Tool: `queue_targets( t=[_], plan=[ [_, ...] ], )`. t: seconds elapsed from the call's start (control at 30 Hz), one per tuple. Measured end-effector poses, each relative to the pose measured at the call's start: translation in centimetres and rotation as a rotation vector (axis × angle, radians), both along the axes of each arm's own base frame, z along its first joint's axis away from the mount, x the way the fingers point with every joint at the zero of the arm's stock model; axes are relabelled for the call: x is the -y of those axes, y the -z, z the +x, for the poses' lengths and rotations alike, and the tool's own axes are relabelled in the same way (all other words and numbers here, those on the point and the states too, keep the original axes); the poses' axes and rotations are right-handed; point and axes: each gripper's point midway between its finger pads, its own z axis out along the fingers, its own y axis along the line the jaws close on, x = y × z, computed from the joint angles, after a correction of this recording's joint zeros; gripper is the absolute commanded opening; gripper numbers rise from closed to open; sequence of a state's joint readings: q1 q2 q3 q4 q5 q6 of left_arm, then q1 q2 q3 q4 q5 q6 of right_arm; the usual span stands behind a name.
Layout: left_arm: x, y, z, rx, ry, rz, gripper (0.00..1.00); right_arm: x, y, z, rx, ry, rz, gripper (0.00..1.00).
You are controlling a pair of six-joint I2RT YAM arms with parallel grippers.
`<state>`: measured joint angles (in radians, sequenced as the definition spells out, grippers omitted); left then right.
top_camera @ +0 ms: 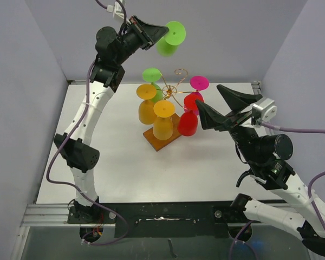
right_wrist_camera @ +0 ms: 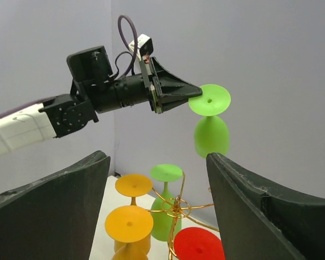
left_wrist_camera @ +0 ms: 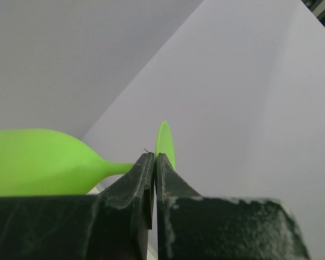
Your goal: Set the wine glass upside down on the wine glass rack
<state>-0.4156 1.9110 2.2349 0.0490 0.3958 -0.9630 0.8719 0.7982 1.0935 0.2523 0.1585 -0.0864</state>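
Left gripper (top_camera: 161, 33) pinches the green wine glass (top_camera: 167, 47) by its stem. Its fingers (left_wrist_camera: 135, 179) are pressed almost together on the stem, just under the foot (right_wrist_camera: 209, 99).

Glass is inverted, foot up and bowl (right_wrist_camera: 211, 135) hanging down. Long axis is near vertical, crosswise to the fingers.

Position: in the air, above and beyond the wine glass rack (top_camera: 158, 143), well apart from it.

Rack holds hung glasses (top_camera: 163, 116) in orange, red, magenta and green. One wire curl (top_camera: 180, 71) on the far side looks unoccupied, though the wire is thin, so this is a judgement only.

Target therefore lies below the held glass and toward the near side. Next move probably calls for a descent with the stem lined up to slide into that curl, foot above the wire.

Right gripper (top_camera: 208, 96) is spread wide and empty, just beside the rack's right side. It is nearer the rack, but the left arm carries the glass.
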Motion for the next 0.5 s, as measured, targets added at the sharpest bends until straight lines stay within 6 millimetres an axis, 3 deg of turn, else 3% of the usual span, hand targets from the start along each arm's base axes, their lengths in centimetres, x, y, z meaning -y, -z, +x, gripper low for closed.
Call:
queue_targets(
  t=[0.2,0.5],
  plan=[
    [1.3,3.8,3.3,-0.113,0.022,0.002,0.00,1.0,0.8,-0.2,-0.085,-0.007,0.070,0.74],
    [1.0,8.7,5.7,-0.261,-0.008,0.040,0.00,1.6,2.8,-0.6,-0.182,-0.030,0.141,0.74]
  ],
)
